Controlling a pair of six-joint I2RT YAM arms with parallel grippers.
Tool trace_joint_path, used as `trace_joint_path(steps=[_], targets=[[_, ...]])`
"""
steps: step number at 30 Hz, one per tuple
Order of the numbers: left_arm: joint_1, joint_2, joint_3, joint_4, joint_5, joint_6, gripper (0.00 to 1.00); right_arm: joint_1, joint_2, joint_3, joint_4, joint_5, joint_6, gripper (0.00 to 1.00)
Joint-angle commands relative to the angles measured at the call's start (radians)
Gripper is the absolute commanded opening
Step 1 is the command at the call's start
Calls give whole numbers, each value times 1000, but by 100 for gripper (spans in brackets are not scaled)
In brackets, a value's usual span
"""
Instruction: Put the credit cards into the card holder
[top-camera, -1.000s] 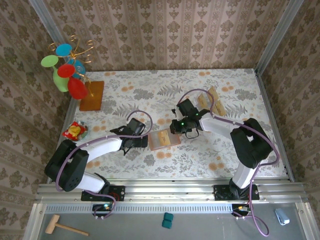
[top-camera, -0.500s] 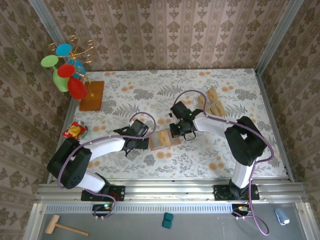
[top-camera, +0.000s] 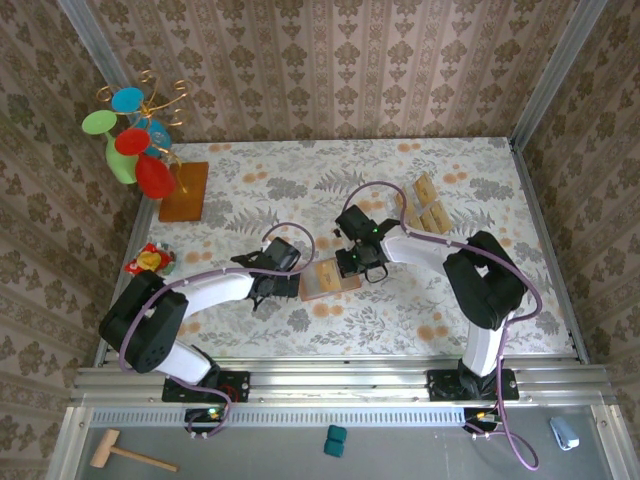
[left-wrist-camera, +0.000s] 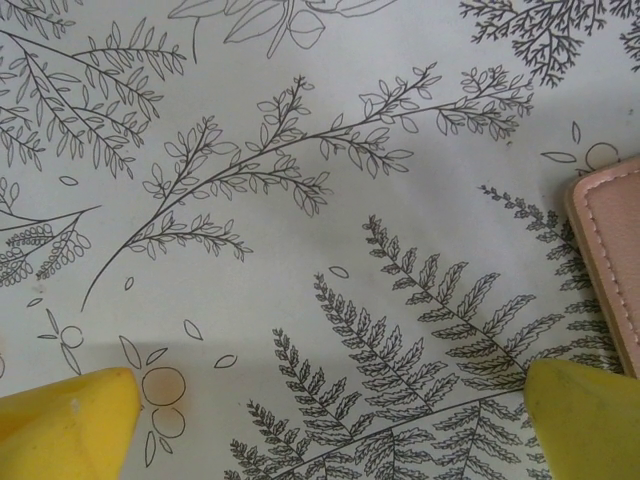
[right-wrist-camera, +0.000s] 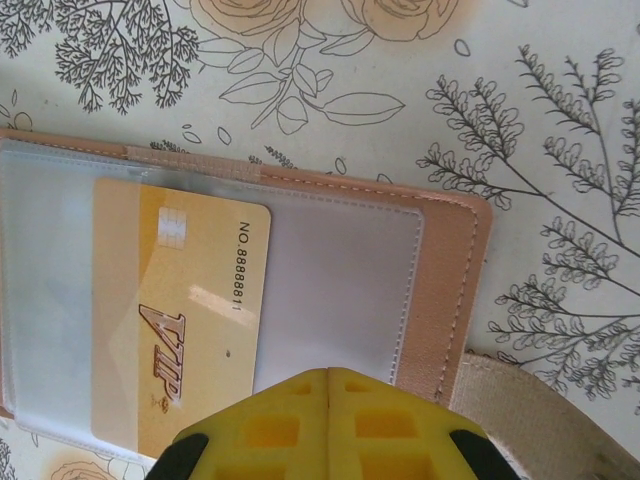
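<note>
Centrally: right gripper (right-wrist-camera: 328, 400) pressed together over card holder (right-wrist-camera: 445, 270), credit card (right-wrist-camera: 180, 330) under clear sleeve (right-wrist-camera: 340, 280) — left gripper (left-wrist-camera: 320, 415) spread beside it.

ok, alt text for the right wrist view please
A gold VIP credit card sits at the clear window pocket of a pinkish-tan leather card holder, which lies on a floral-printed table. The right gripper, its yellow fingers pressed shut, overlaps the card's lower edge at the bottom of the frame.
</note>
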Motion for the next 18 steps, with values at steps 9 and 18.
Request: trace_joint_path(steps=[9,18], targets=[[-9,26,18,-13,-13,19,100,27,71,58,-13,4,-6,2],[-9,35,17,2,-5,20,100,41,85,73,-10,-8,4,1]])
